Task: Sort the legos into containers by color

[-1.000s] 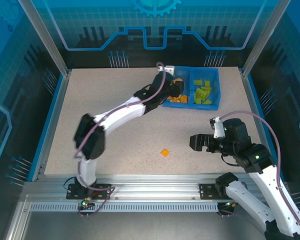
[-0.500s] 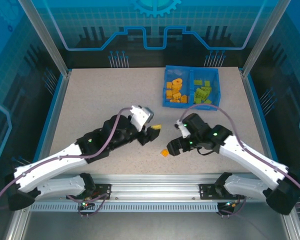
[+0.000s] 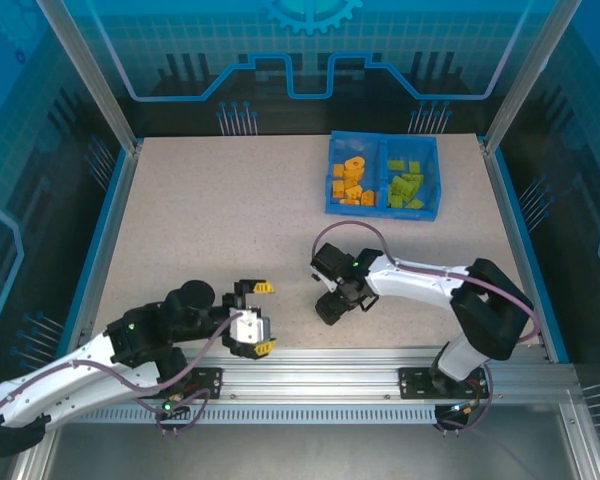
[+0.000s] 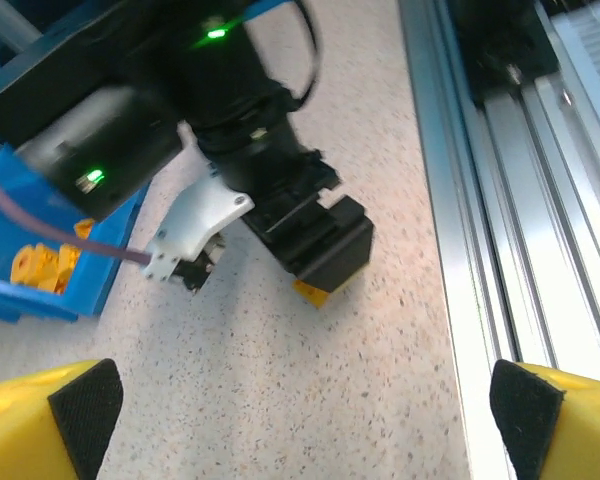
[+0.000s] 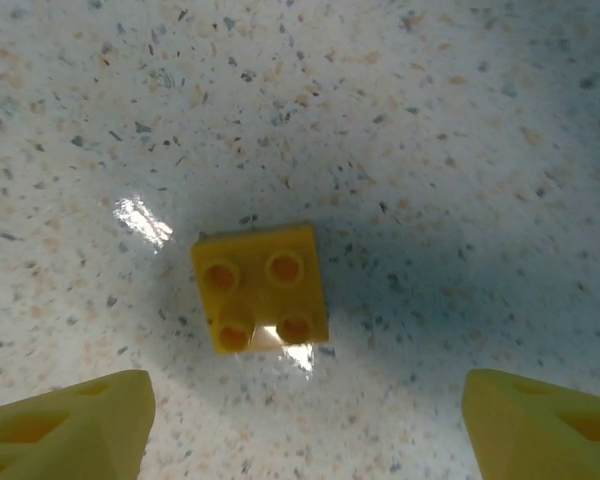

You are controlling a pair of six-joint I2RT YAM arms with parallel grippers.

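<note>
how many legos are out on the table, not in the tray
1: an orange brick on the table, right below the right gripper. Others may be hidden.

No legible text, labels, brands or numbers on any surface.

Speckled beige desk (image 3: 210, 230), matte, peppered with dark and rust-coloured flecks. Close up from the right wrist, the same desk (image 5: 450, 110) with a small bright glare spot (image 5: 142, 221) on its surface. Edged on the left and right by blue strips (image 3: 98, 250). Along the near edge, a slotted aluminium rail (image 3: 310, 385), grooved lengthwise. At the back corners, slanting aluminium posts (image 3: 87, 75). Behind, a translucent blue panel (image 3: 400, 40) printed with a fine grid, circuit lines and a gear at top centre.
</note>
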